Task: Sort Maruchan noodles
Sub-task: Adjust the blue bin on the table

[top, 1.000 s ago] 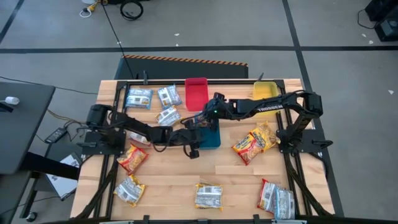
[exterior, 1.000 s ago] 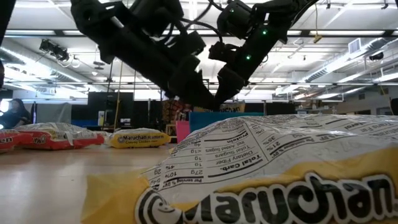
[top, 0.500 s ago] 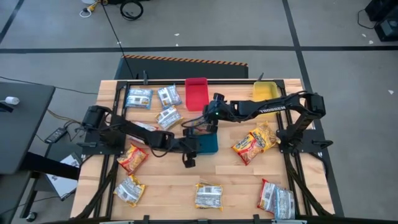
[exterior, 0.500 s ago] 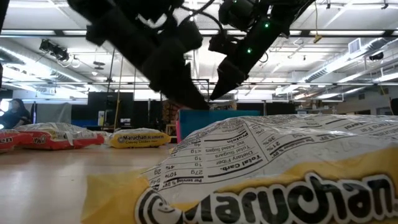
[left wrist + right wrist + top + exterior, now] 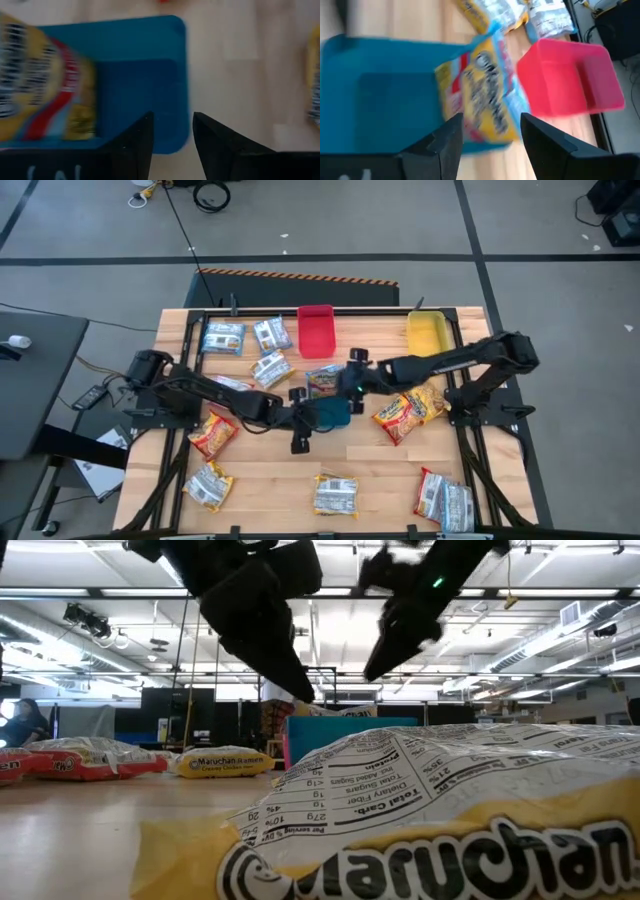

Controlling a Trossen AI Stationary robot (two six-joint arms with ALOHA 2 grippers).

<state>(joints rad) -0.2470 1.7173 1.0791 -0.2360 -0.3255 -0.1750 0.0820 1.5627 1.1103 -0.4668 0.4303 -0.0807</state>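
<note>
Both grippers, left [image 5: 170,132] and right [image 5: 490,135], are released; that packet [image 5: 322,380] perched on the blue tray's [image 5: 335,416] rim might slide out.

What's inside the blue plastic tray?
One crinkly noodle packet lies in the blue plastic tray, propped over its edge. The tray floor beneath the packet is hidden.

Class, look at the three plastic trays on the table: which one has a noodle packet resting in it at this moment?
The blue tray, between the two grippers mid-table. A noodle packet lies across its far edge, as both wrist views show. The red tray and yellow tray at the back hold nothing.
</note>
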